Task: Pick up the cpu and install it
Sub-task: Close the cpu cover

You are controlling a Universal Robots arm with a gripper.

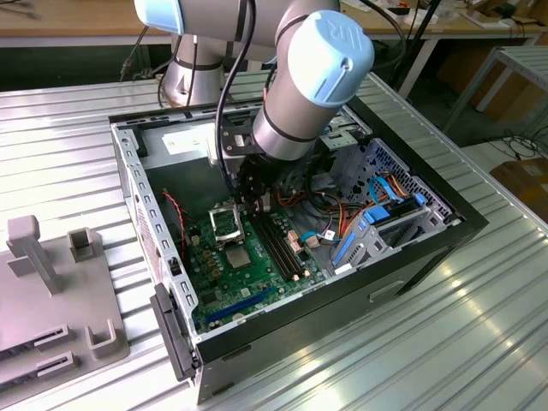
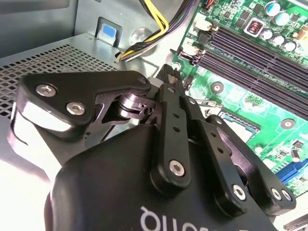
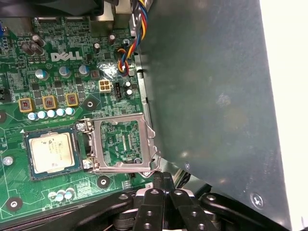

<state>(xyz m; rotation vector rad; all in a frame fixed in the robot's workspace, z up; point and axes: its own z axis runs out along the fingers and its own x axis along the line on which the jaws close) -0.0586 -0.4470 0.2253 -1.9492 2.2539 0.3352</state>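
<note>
The cpu (image 3: 51, 153), a small square chip with a silver-grey top, lies flat in its black-framed socket on the green motherboard (image 3: 57, 72). The socket's metal load plate (image 3: 122, 144) is flipped open beside it, towards the case wall. My gripper (image 3: 162, 177) is shut with nothing between its fingers and hangs just past the open plate's edge, on the memory-slot side. In the second wrist view the gripper (image 2: 169, 73) has its black fingers pressed together above the board. In the exterior view the gripper (image 1: 255, 204) hovers inside the open computer case, beside the cpu (image 1: 235, 256).
Black memory slots (image 2: 260, 53) run close to the gripper. A bundle of coloured cables (image 2: 151, 36) and a grey metal wall (image 3: 211, 96) stand beside the socket. Blue drive brackets (image 1: 377, 227) fill the case on the exterior view's right. Grey fixtures (image 1: 51, 274) sit outside on the ribbed table.
</note>
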